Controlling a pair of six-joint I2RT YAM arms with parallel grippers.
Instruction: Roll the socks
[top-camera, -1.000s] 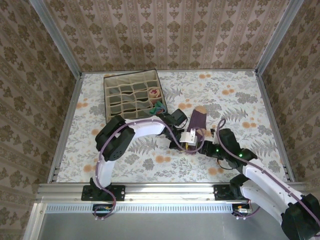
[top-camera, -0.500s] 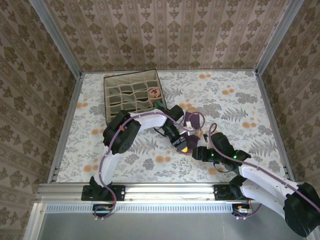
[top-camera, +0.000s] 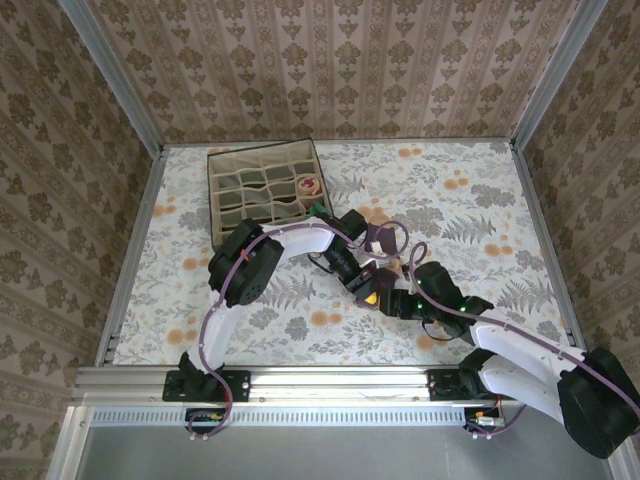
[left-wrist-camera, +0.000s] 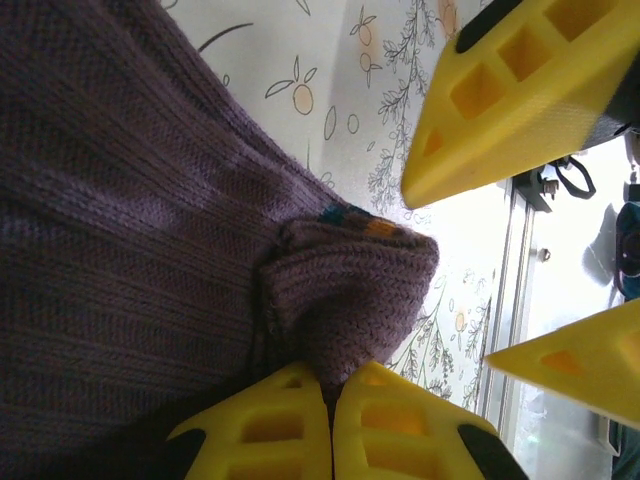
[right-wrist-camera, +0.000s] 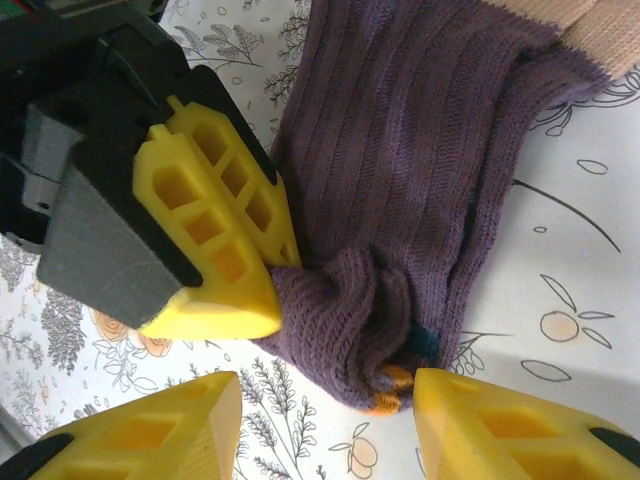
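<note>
Near the middle of the table (top-camera: 480, 200), my left tool (left-wrist-camera: 332, 390) is pinched closed on the bunched, rolled end of the purple sock (right-wrist-camera: 400, 150). The rest of the sock lies stretched out on the table, tan end farthest from the bunch. My right tool (right-wrist-camera: 328, 390) stands open, one finger either side of that bunch.

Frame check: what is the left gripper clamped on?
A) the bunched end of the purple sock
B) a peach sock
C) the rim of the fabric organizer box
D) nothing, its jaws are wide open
A: in the left wrist view the left gripper has its yellow fingers closed together on the bunched end of the purple sock.
</note>
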